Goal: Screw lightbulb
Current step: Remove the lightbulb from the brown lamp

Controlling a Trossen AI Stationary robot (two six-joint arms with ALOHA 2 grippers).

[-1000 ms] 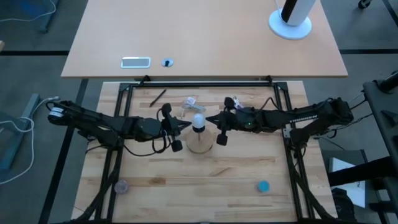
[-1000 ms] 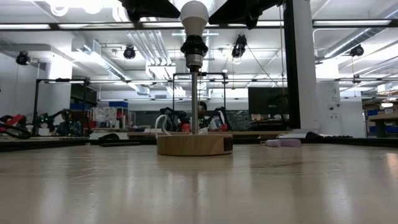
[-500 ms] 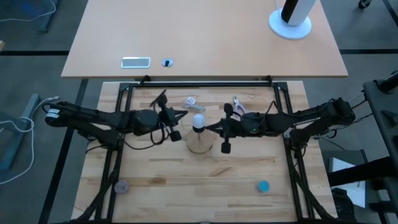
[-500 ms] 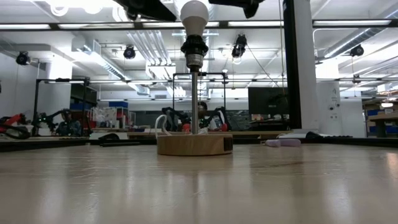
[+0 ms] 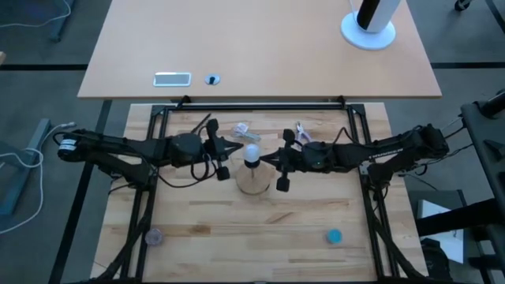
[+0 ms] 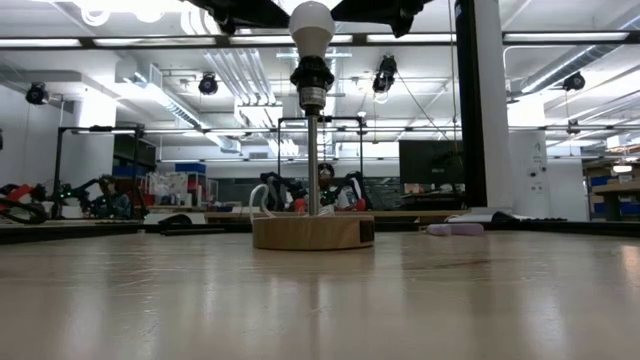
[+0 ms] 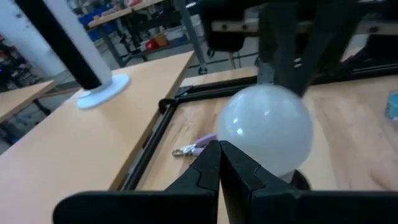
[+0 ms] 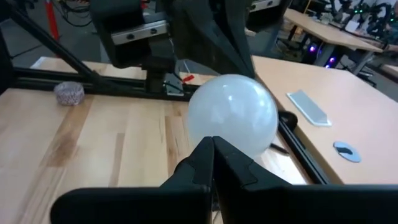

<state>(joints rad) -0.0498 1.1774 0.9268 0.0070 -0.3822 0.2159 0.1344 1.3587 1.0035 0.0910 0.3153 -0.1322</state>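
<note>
The left gripper [image 5: 230,150] hung just beside the lightbulb [image 5: 252,153], on the side toward the bench's left edge, and its two dark fingers [image 7: 208,171] were pressed together tip to tip with nothing between them. In the left wrist view those closed tips sat right in front of the white globe [image 7: 266,130], and whether they touched the glass could not be told. The right gripper [image 5: 274,158] came in from the opposite side, toward the bench's right edge, with its fingers [image 8: 205,158] likewise clenched on nothing, their joined tips directly before the bulb [image 8: 232,115] in the right wrist view; contact could not be judged there either. The lightbulb stood upright, its base seated in a black socket [image 6: 312,76] on a thin metal post [image 6: 313,163] that rose from a round wooden disc [image 6: 313,232] near the middle of the bench [image 5: 197,229]. In the low view the bulb [image 6: 312,22] sat high above the bench top, with both arms dark just beside it at the upper edge. A crumpled clear wrapper [image 5: 241,128] lay toward the far edge, apart from the disc.
</note>
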